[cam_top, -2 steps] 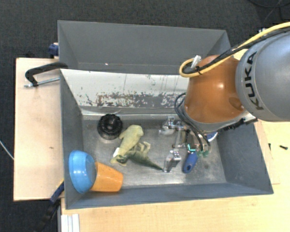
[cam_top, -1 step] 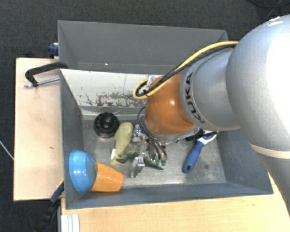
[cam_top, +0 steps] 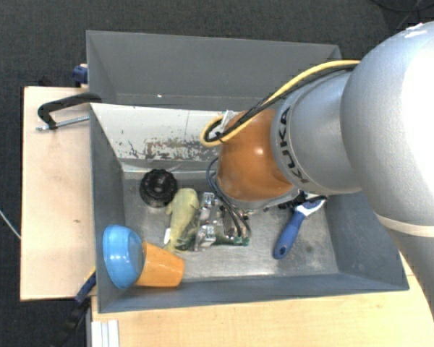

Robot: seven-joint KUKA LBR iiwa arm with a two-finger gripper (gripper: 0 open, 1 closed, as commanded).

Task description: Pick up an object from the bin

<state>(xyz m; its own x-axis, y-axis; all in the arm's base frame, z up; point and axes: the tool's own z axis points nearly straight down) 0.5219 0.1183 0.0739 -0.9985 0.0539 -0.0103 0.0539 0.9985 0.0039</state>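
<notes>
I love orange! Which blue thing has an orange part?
No blue thing in the bin: the round blue cup at lower left only touches a separate orange cup; the long blue-handled tool has none.

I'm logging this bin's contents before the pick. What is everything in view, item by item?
bin: one, grey metal, middle of the view
round cap: one, black, bin floor, back left
soft oblong thing: one, pale yellow-green, floor middle, just left of the gripper
blue cup: one, blue, front left corner, on its side
orange cup: one, orange, front left, on its side, touching the blue cup
hand tool: one, blue handle, floor right, partly under the arm
gripper: one, metal, low over the floor's middle
arm: one, grey with an orange wrist cover, reaching in from the right
</notes>
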